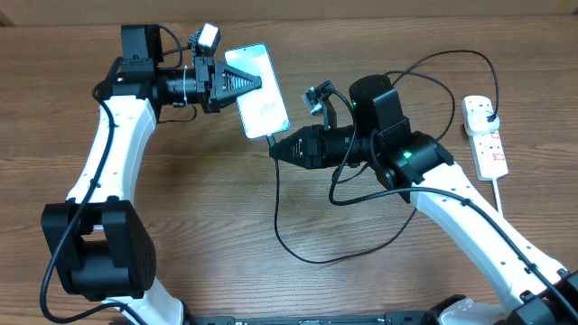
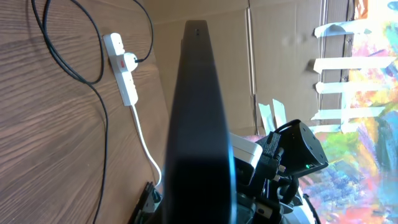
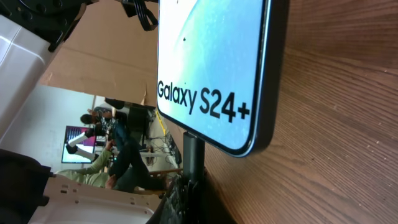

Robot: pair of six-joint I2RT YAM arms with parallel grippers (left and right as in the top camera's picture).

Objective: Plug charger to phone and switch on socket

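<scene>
Phone (image 1: pixel 268 110): held off the worktop (image 1: pixel 199 208), screen lit and facing up in the overhead view. It sits above centre, tilted, with its long axis running down toward the right arm. Left gripper (image 1: pixel 248 84) is clamped on the phone's left long edge. The left wrist view sees the phone edge-on as a dark slab filling the middle of the frame.

Right wrist view: the "Galaxy S24+" text reads clearly at the phone's near end. That end's corner is well above the wood, not touching it.

Charger (image 1: pixel 275 199): the small plug tip meets the phone's lower end, directly ahead of the right gripper (image 1: pixel 278 149). The right gripper is closed on the tip. Whether the tip is fully seated I cannot tell. The thin black cable drops from there, loops across the worktop below the right arm, and arcs over it to the far right.

Socket (image 1: pixel 485 135): flat on the worktop at the far right, well apart from the phone. The white plug (image 1: pixel 488 111) is in its upper outlet. The thick white cord (image 1: pixel 499 194) trails down from its lower end. Red switch marks are visible; switch position cannot be read.
</scene>
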